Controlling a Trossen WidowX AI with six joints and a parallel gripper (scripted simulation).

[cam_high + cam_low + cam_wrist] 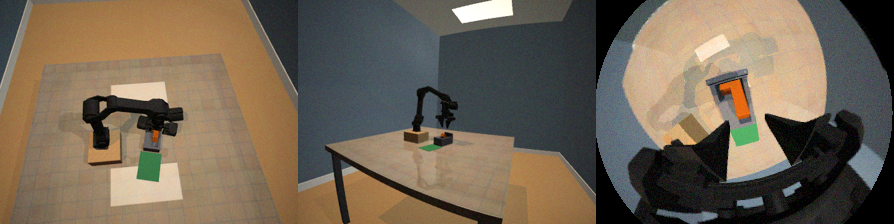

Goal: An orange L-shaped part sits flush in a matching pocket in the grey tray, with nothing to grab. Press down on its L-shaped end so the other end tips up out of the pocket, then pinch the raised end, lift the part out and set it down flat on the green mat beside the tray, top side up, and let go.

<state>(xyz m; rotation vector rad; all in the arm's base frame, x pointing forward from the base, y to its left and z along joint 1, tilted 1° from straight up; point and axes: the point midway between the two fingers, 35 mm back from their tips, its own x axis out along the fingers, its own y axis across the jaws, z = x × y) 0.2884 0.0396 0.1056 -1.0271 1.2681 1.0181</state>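
Clearly, the hand (pixel 157 127) (pixel 445 127) (pixel 746 119) is open, its fingers apart with nothing between them, above the grey tray (pixel 148 143) (pixel 440 142) (pixel 727 77). The orange part (pixel 155 136) (pixel 443 135) (pixel 739 100) is in the tray, tilted, with orange showing above the rim in the exterior view. In the wrist view its L-shaped end points toward eleven o'clock. From above, the green mat (pixel 149 167) (pixel 430 148) (pixel 746 135) lies at six o'clock from the tray on the worktop (pixel 204 148) (pixel 471 167) (pixel 796 60).
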